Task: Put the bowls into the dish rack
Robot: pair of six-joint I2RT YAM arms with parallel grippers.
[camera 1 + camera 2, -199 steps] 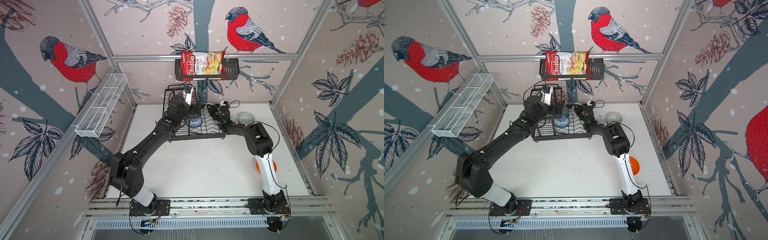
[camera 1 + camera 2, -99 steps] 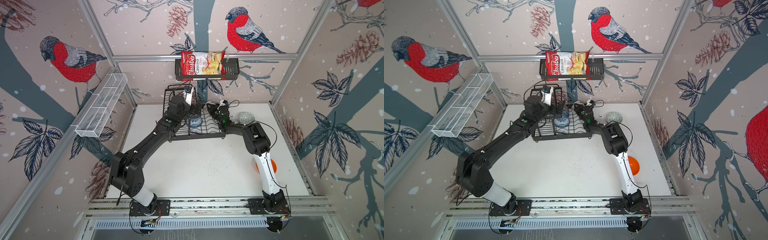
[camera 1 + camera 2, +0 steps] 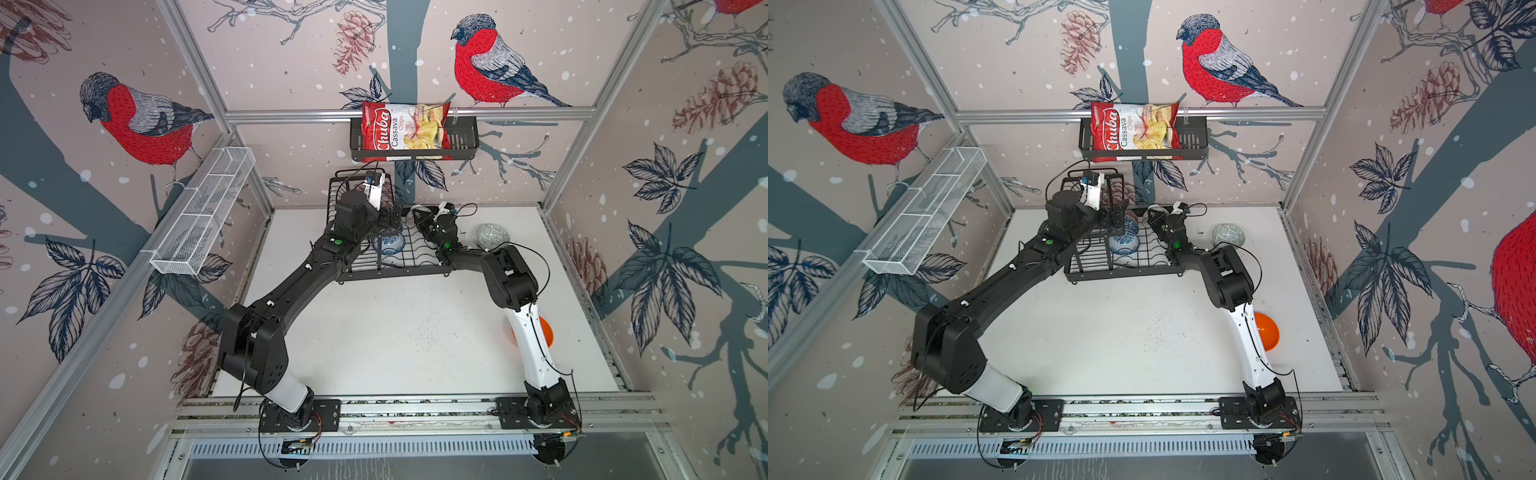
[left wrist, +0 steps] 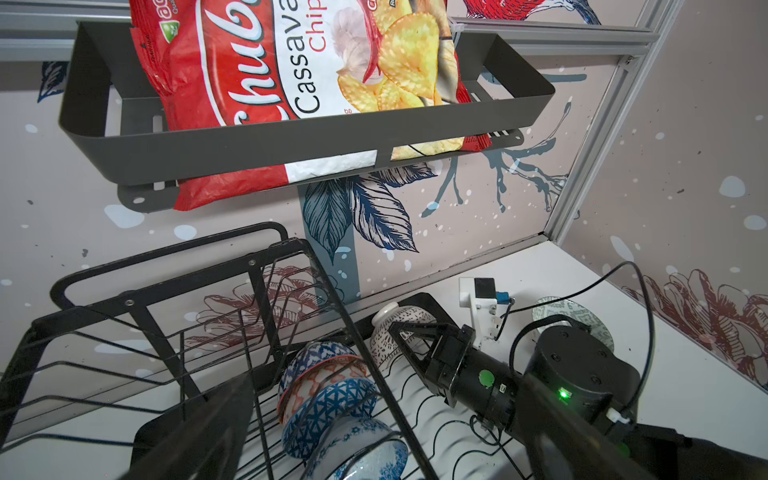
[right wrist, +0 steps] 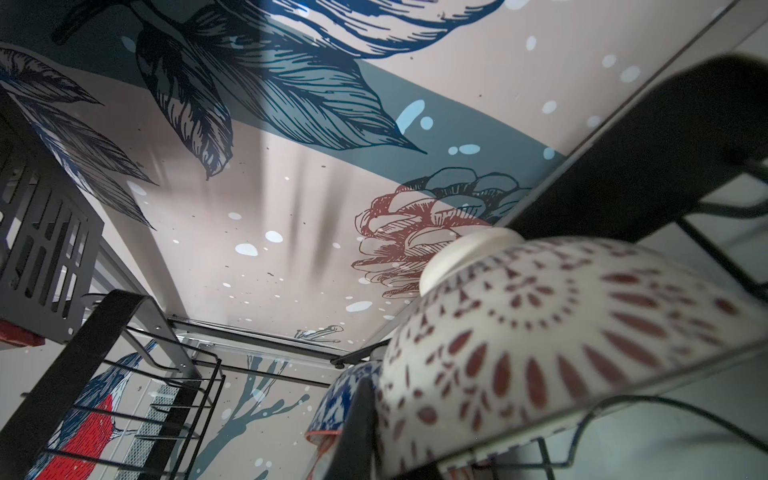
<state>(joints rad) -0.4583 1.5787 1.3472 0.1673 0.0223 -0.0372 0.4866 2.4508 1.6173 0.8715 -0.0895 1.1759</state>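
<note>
The black wire dish rack (image 3: 399, 272) (image 3: 1125, 275) stands at the back of the table. Several bowls stand on edge in it in a row: blue geometric (image 4: 332, 411), salmon (image 4: 316, 386) and blue-white floral (image 4: 365, 453). Beside them leans a white bowl with a dark radial pattern (image 4: 395, 322) (image 5: 561, 340), and my right gripper (image 3: 417, 216) (image 3: 1152, 216) is shut on its rim. My left gripper (image 3: 392, 218) (image 4: 386, 415) hangs open above the row, holding nothing. A grey-green bowl (image 3: 493, 235) and an orange bowl (image 3: 1266, 332) sit on the table.
A black slatted basket with a chips bag (image 3: 405, 133) hangs on the back wall above the rack. A long white mesh tray (image 3: 203, 216) is fixed to the left wall. The rack's raised basket tier (image 4: 166, 257) rises at its left end. The right arm partly hides the orange bowl.
The right arm's elbow has shifted slightly left and the orange bowl shows a little more. The left arm and the bowls in the rack have not visibly moved.
</note>
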